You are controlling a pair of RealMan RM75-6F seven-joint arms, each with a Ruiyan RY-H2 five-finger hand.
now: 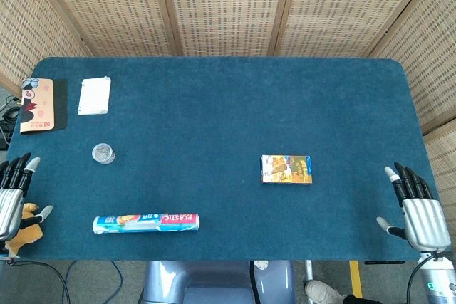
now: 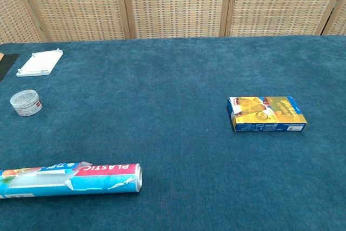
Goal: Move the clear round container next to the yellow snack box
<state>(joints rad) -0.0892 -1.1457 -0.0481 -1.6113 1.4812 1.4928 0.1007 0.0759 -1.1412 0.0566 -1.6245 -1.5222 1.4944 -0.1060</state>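
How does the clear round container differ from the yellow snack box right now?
The clear round container is small, round and see-through; the yellow snack box is larger, rectangular and printed. The container stands upright on the table's left side; the box lies flat toward the right. Both rest on the blue table, untouched by either robot hand.

The blue carpeted tabletop (image 1: pixel 214 112) carried a clear round container (image 1: pixel 104 152), a yellow snack box (image 1: pixel 286 169), a plastic-wrap roll box (image 1: pixel 146 223), a white rectangular lid (image 1: pixel 94 96) and a peach-coloured printed card (image 1: pixel 38 105).

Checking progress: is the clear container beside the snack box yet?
No, the container sits far left, well apart from the snack box.
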